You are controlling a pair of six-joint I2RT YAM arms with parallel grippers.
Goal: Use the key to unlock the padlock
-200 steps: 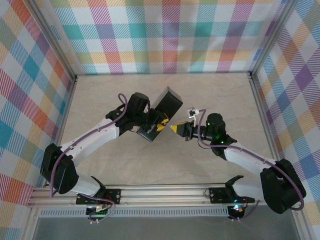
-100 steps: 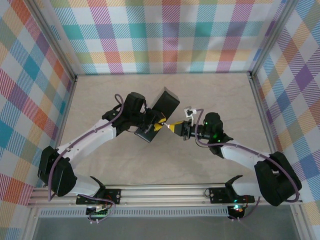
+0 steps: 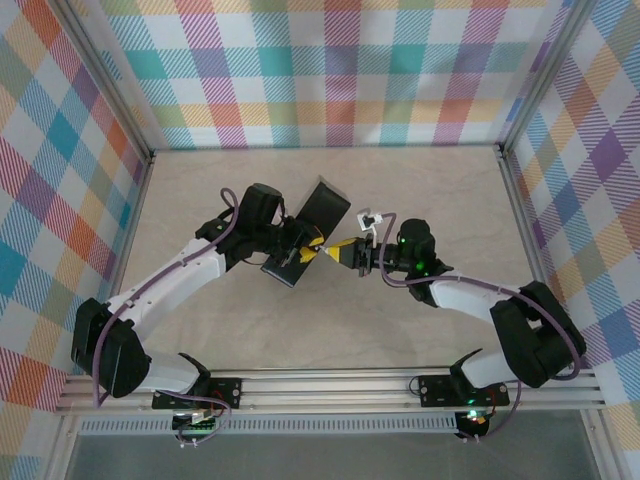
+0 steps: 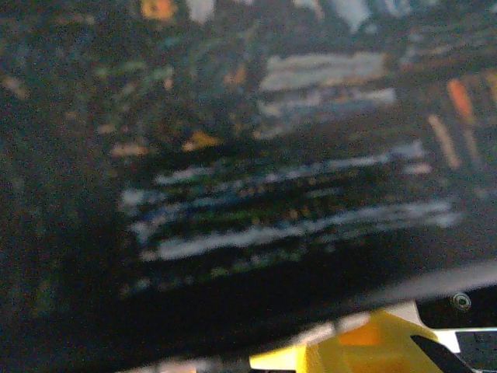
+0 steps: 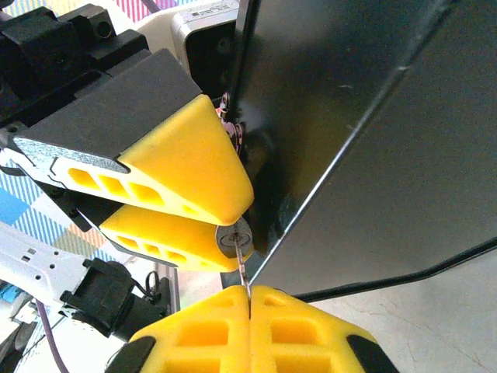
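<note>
item: right claw (image 5: 248,300), clenching on key (image 5: 243,272). key's long axis running straight ahead of fingertips, tip meeting padlock (image 5: 235,235) keyhole. left claw (image 5: 238,224) grasping padlock just ahead, beside black box (image 5: 373,155). next move, by judgement: letting go of the key.

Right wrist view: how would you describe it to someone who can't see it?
The right end effector pinches a thin key, its tip at the keyhole of a small silver padlock held by the left end effector. A black box is on the right.
</note>
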